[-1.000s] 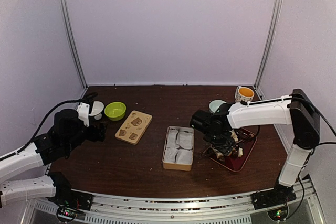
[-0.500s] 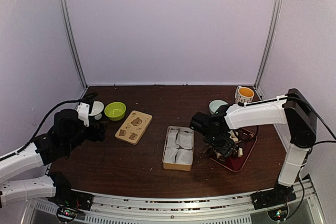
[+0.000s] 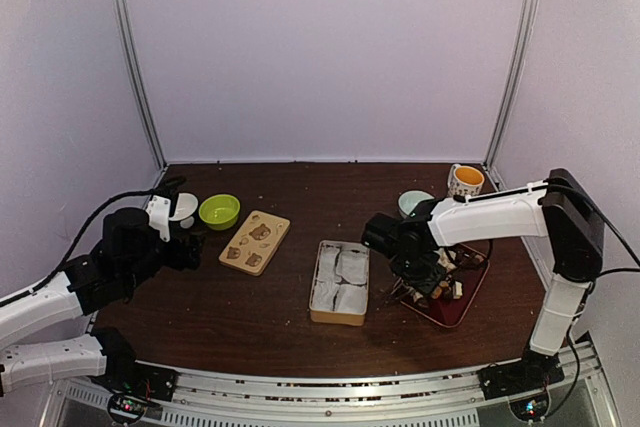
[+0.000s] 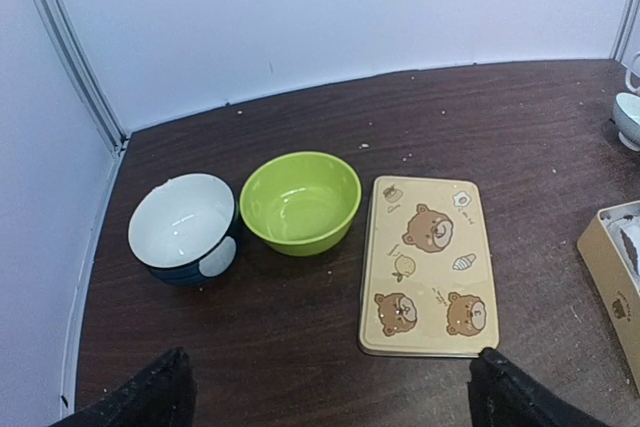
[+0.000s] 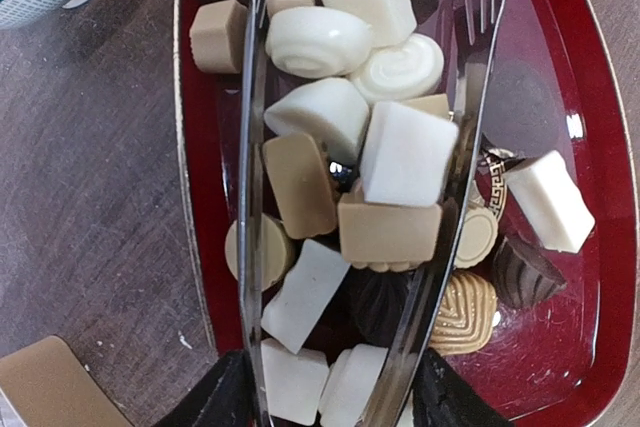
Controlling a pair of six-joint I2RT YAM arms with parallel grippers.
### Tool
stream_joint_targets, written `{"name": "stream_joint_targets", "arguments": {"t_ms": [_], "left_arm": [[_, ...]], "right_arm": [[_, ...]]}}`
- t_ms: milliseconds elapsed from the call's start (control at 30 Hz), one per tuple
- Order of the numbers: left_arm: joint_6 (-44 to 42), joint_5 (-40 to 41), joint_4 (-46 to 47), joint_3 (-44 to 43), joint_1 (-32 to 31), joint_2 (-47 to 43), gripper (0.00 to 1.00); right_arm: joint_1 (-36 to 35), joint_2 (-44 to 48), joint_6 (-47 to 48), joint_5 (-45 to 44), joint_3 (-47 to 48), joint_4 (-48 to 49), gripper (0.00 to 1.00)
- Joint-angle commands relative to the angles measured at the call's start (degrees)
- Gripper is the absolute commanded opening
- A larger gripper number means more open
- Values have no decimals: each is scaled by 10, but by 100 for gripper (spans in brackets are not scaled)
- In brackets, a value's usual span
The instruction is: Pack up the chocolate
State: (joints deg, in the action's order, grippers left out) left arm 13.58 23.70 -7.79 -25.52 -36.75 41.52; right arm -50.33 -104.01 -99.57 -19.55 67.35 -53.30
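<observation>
The chocolate [image 5: 405,152], white, tan and dark pieces, lies heaped in a red tray [image 5: 600,247] at the right of the table [image 3: 460,312]. My right gripper [image 5: 330,397] hangs over it, shut on metal tongs [image 5: 250,147]. The two tong blades straddle several pieces in the middle of the heap. A tan box [image 3: 340,282] lined with white paper stands left of the tray. My left gripper [image 4: 330,402] is open and holds nothing, well above the table to the left of the bear lid [image 4: 425,267].
A green bowl [image 4: 300,202] and a white-and-navy bowl [image 4: 183,222] sit behind the lid at the left. A pale bowl [image 3: 412,201] and an orange-filled mug [image 3: 465,179] stand at the back right, behind the tray. White walls close in the table.
The right wrist has shifted slightly over the tray, staying above the chocolate. The left arm has not moved.
</observation>
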Motion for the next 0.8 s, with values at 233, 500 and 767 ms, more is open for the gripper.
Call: {"name": "stream_joint_targets", "arguments": {"t_ms": [233,500,767], "left_arm": [[-1,-6,16,4,2,0,98],[-3,-3,17,8,2,-8,98],[-5,-5,17,9,2,-12,98]], "right_arm": [[2,62,-10,-15,-4,-29,53],[1,118,-11,-16,-37,-30,53],[1,157,30,20,-66,9,52]]}}
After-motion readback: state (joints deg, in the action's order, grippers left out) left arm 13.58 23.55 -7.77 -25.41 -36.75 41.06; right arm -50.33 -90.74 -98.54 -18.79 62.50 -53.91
